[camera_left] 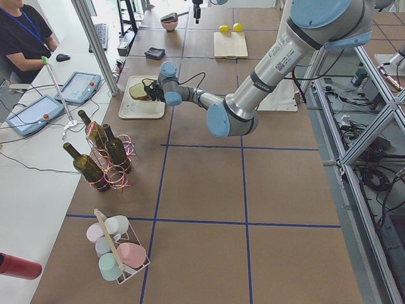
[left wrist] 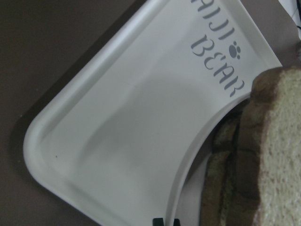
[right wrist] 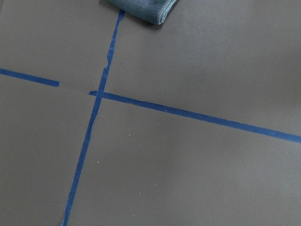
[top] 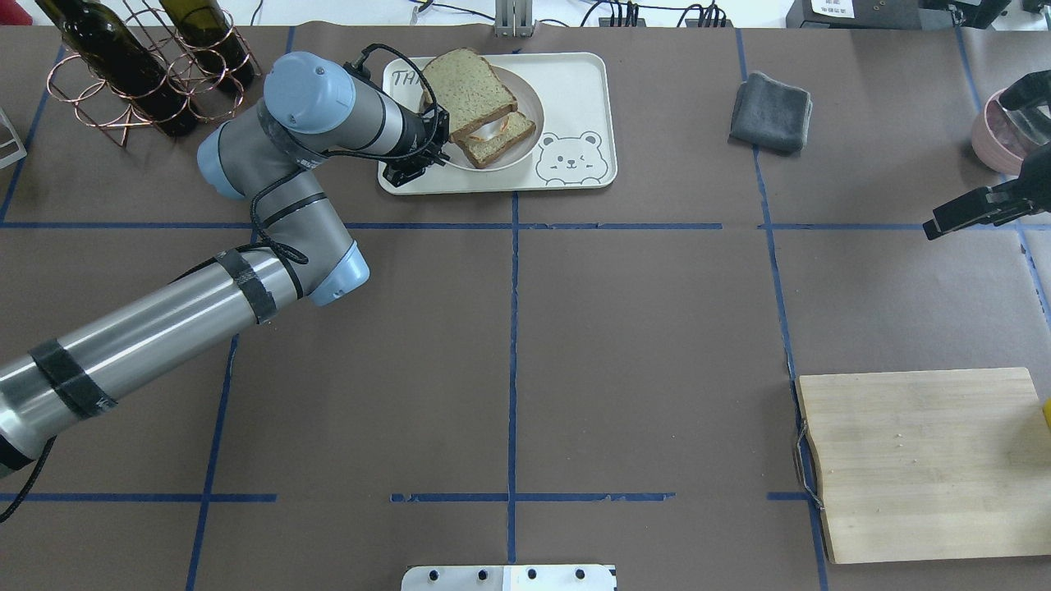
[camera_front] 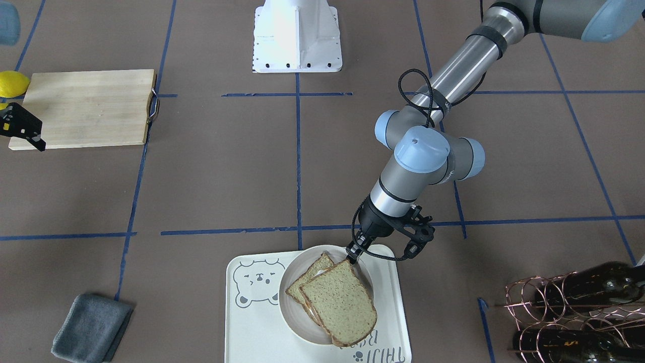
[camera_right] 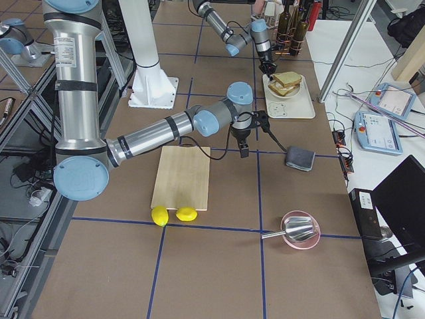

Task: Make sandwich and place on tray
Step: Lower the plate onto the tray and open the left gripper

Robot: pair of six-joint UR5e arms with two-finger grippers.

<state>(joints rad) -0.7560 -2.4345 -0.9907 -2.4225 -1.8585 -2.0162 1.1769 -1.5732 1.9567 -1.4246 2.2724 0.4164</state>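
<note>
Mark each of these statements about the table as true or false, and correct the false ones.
1. The sandwich lies on a round white dish that sits on the tray. True.
2. The left gripper is at the dish's rim. True.
3. One bread slice lies on the cutting board. False: both slices are stacked on the dish.
4. The grey cloth lies on the tray. False: it lies on the table, apart from the tray.
5. The right gripper hovers over the tray. False: it is far off, nearer the cutting board.
</note>
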